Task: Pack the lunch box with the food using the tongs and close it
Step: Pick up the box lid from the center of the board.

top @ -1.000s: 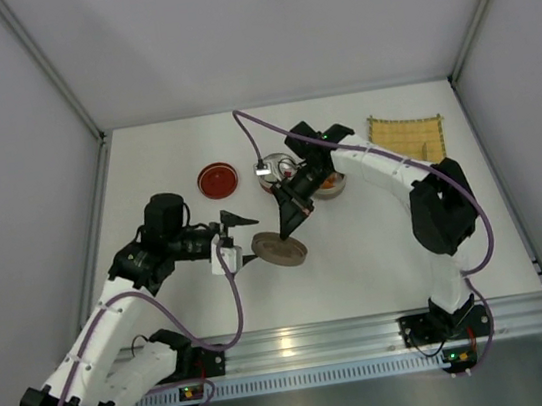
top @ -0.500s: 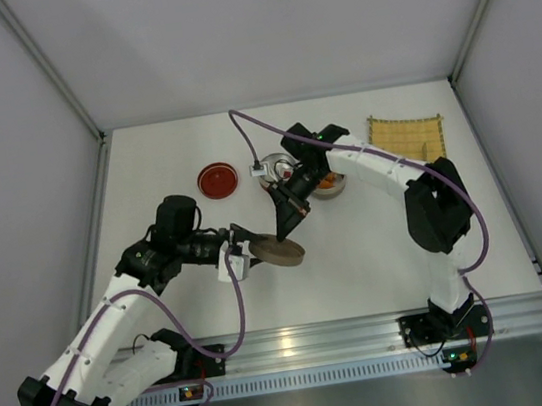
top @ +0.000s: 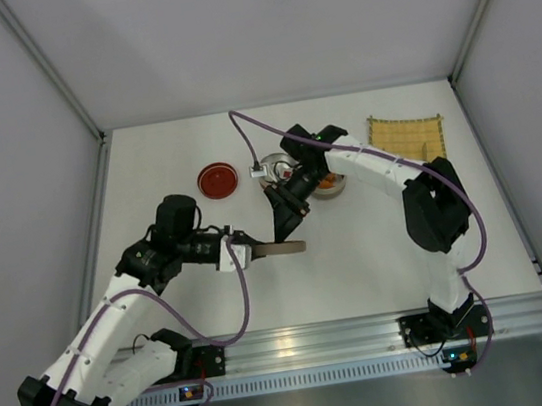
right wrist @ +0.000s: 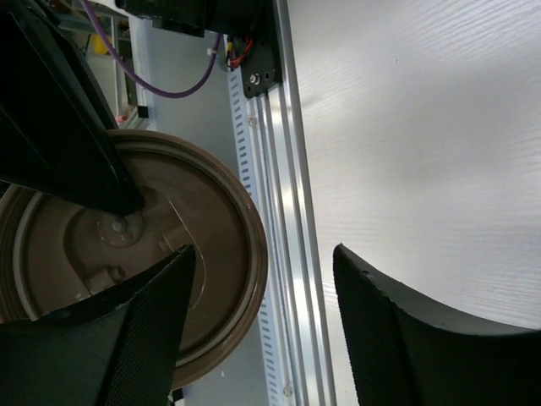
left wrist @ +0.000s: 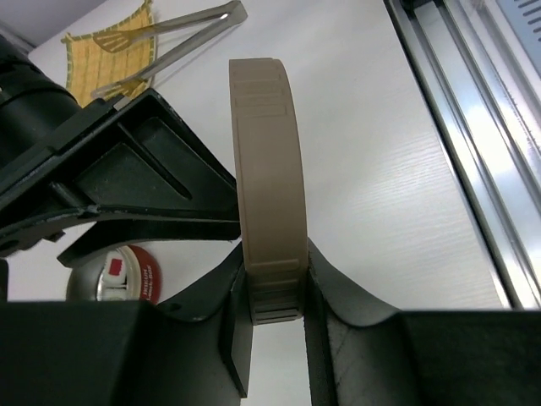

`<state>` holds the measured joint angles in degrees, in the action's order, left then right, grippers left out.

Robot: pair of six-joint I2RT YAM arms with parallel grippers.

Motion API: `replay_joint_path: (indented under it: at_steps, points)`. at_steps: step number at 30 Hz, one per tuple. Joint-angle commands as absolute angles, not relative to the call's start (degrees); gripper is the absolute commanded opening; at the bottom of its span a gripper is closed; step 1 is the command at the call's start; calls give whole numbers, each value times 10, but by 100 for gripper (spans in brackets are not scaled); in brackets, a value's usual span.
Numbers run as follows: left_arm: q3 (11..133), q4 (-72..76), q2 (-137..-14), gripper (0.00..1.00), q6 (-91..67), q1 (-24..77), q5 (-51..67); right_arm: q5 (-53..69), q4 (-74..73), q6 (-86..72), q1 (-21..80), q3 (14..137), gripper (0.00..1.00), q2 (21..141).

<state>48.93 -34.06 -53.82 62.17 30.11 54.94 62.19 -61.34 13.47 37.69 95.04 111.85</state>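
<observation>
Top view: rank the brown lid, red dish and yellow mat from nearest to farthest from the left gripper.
1. brown lid: on edge, clamped between the fingers of the left gripper.
2. red dish: behind the gripper, mid-table.
3. yellow mat: far right corner.

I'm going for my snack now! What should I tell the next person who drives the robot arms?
Left gripper: shut on the brown lid, holding it on edge.
Right gripper: open, next to the lid, holding nothing.
Tongs: put down, tips on the yellow mat.
Food: in the lunch box, partly hidden under the right arm.
Done: the food is in the lunch box.
Left: set the lid on the lunch box and close it.
</observation>
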Motion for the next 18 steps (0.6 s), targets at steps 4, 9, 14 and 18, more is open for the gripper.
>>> replay_joint_path:
  at_steps: [4,9,14,18]
  points:
    - [511,-267,-516,0,341,302,499,581,-564,101,302,1000,73,1044]
    - [536,-277,-546,0,64,296,332,520,-455,17,167,966,99,949]
    - [517,-231,-586,0,-90,278,326,479,-338,-39,156,853,99,848]
    - [513,-188,-644,0,-253,212,392,491,-332,-46,160,817,99,811]
